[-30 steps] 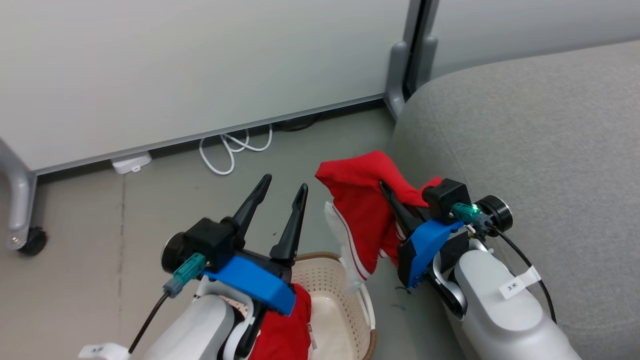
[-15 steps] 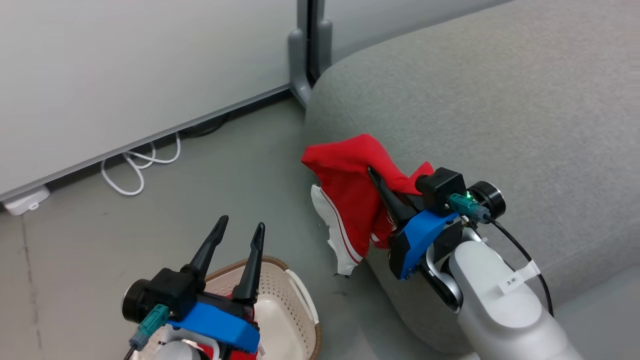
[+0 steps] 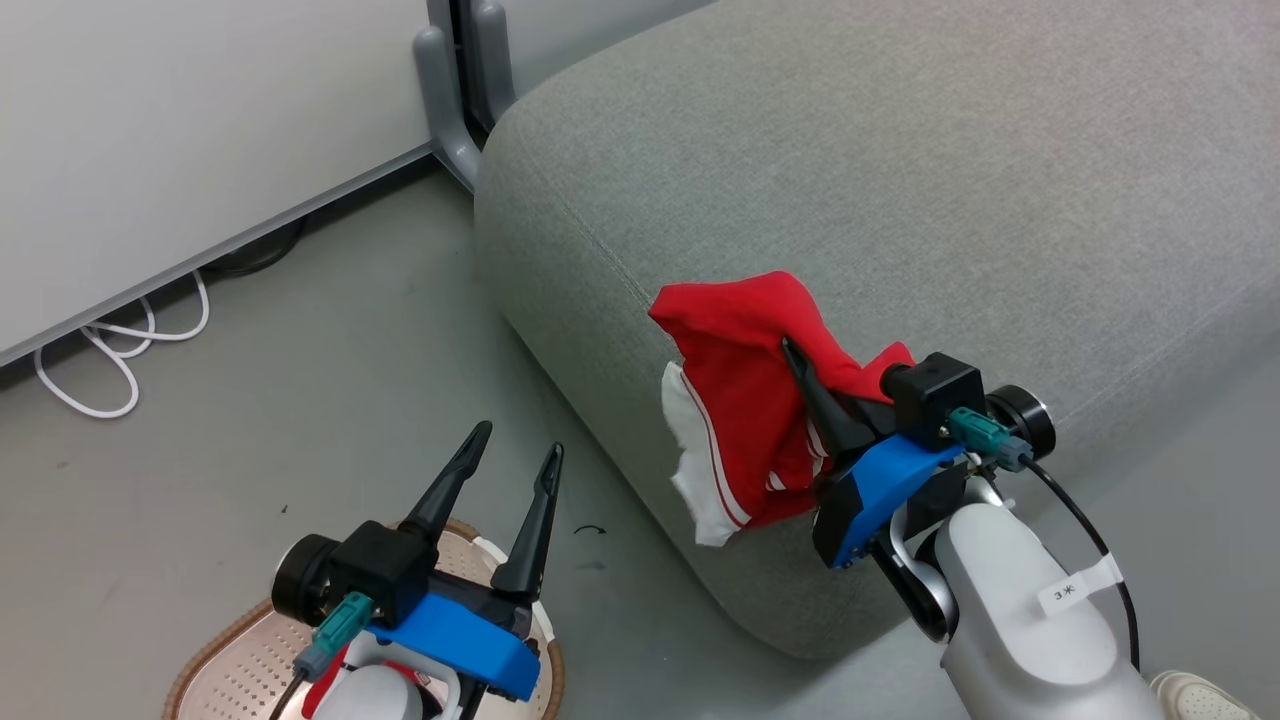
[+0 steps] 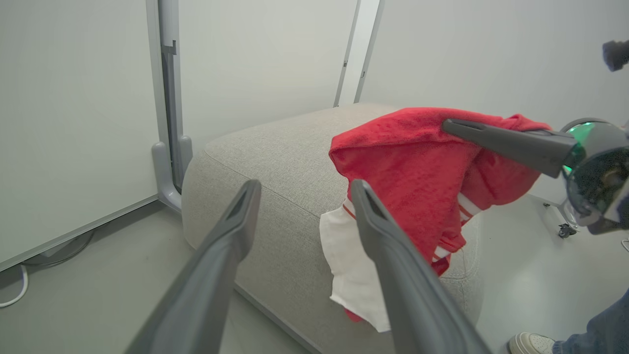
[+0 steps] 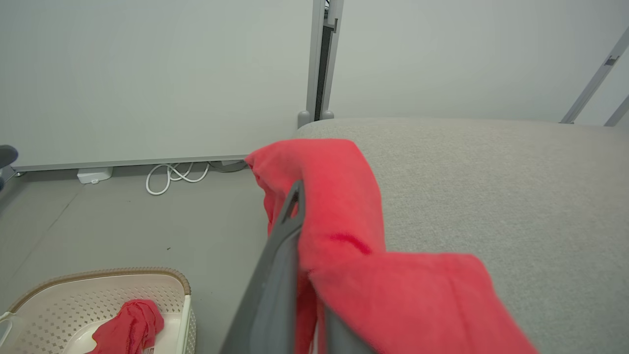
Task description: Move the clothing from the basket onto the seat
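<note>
Basket [image 3: 245, 660] [image 5: 98, 300]: standing on the floor, off the seat's rounded corner and apart from it. It is holding a second red garment [image 5: 128, 327], crumpled against the near wall. The rest of the basket's bottom is showing bare.

Seat [image 3: 900, 200] [image 4: 275, 162] [image 5: 491, 187]: nothing is lying flat on its top surface.

Right pincer [image 3: 795, 365] [image 5: 299, 206]: I am clamping it tight on the red garment [image 3: 750, 400] [image 4: 417, 167] [image 5: 339, 206]. The cloth is draping over my fingers and hanging at the seat's front edge, near the corner. I cannot tell whether it is touching the upholstery.

Left pincer [image 3: 519, 440] [image 4: 304, 186]: I am holding it wide apart and gripping nothing, above the basket's far rim.

View differences:
- The right wrist view is giving the basket's inside; in the head view my left forearm [image 3: 375, 695] is covering most of it.
- The left wrist view is showing the held garment's white panel and striped trim dangling down the seat's side; in the right wrist view the red top fold is hiding them.
- A white cable [image 3: 110, 360] [image 5: 172, 174] is lying on the floor by the wall panel.
- A person's shoe [image 3: 1200, 695] [image 4: 530, 341] is standing on the floor beyond the seat's front edge.
</note>
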Tool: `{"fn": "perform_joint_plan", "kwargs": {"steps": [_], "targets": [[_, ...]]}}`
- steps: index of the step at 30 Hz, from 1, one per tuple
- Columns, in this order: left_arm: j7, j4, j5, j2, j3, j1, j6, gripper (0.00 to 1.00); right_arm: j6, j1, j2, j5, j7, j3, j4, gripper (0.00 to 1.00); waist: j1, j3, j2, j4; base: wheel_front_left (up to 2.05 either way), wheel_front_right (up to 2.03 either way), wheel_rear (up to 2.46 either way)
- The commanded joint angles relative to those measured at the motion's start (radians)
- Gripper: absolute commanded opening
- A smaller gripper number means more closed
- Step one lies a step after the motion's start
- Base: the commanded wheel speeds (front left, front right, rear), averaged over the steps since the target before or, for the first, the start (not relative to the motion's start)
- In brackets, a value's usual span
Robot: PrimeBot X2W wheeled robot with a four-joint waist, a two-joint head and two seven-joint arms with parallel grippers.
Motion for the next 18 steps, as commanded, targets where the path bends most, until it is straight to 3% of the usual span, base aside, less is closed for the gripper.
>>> {"fn": "perform_joint_plan", "kwargs": {"steps": [1,11,18], "targets": [[-0.005,0.004,0.006,0.004,-0.001,-0.018,-0.004,1.0,0.0,0.01,0.001,-0.008,-0.001,-0.01,-0.012,0.0,0.0,0.008,-0.0001,-0.002,0.0,0.0,0.0],[-0.005,-0.011,0.021,0.014,0.021,-0.018,0.002,1.0,0.0,-0.066,0.0,0.027,0.042,-0.038,-0.04,0.0,0.0,0.066,-0.0001,-0.003,0.0,0.0,0.0],[0.018,-0.057,0.048,0.047,0.019,-0.054,0.008,1.0,0.0,-0.26,-0.096,0.121,0.108,-0.128,-0.039,0.0,0.0,0.209,-0.0001,0.065,0.0,0.0,0.0]]}}
